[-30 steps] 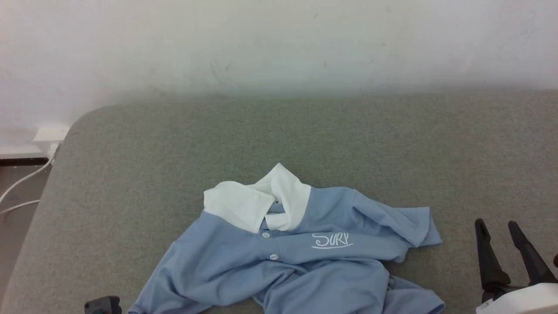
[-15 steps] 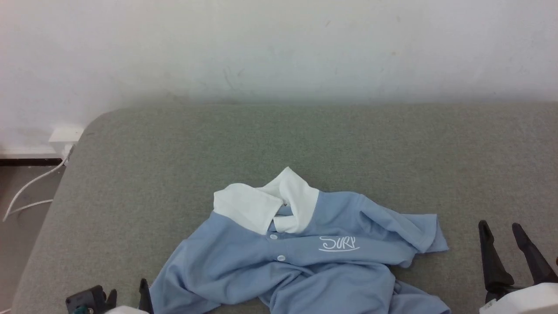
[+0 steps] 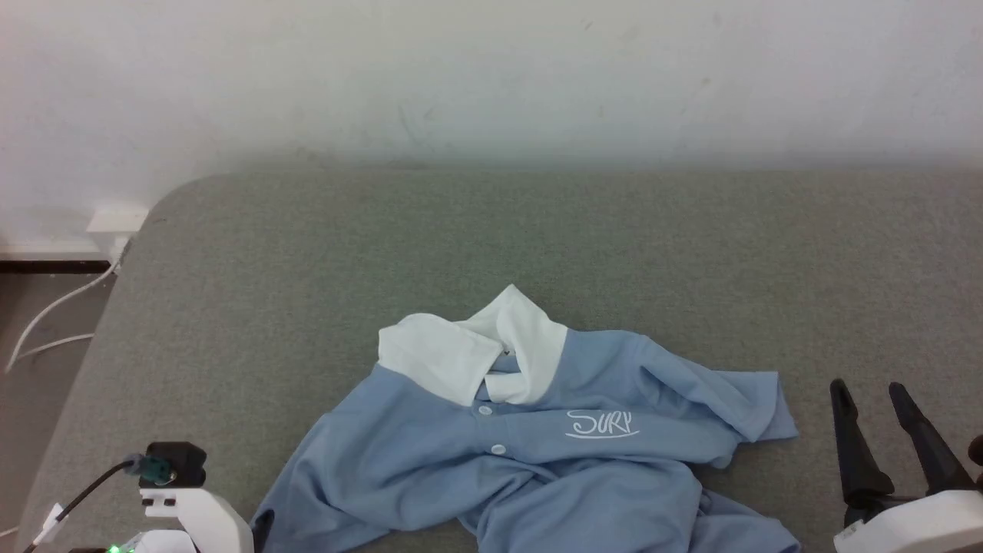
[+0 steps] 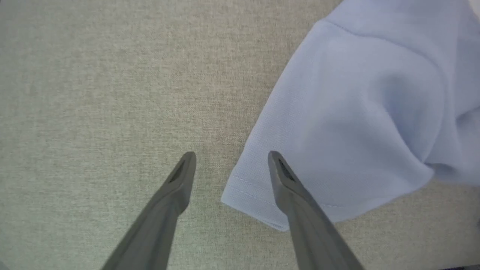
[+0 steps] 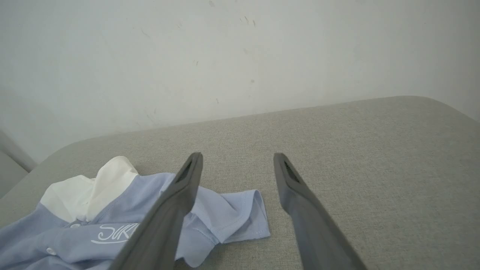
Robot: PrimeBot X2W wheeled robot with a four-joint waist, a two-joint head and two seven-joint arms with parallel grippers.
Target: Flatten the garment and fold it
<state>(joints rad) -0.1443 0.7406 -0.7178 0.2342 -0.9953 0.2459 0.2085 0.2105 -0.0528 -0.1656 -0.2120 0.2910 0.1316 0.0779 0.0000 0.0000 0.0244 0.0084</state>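
Note:
The garment (image 3: 537, 461) lies crumpled on the grey cushioned surface, light blue, with a white collar (image 3: 453, 357), white cursive lettering (image 3: 603, 424) and a small white button (image 3: 484, 410). My left arm's white wrist (image 3: 192, 514) stands at the garment's left edge. In the left wrist view my left gripper (image 4: 231, 155) is open above a hemmed blue corner (image 4: 247, 195), one finger over bare surface and the other over the cloth. My right gripper (image 3: 868, 392) is open to the right of the garment, apart from it. In the right wrist view the garment (image 5: 225, 213) lies left of and beyond the right gripper (image 5: 238, 155).
The grey cushioned surface (image 3: 537, 246) runs back to a white wall and has a rounded corner at the back left. Off its left edge, white cables (image 3: 54, 315) and a white wall socket (image 3: 115, 221) sit near the floor.
The head camera has shifted a little. My left arm has risen into the lower left, up to the garment's left edge. The right gripper has barely moved and the garment lies the same.

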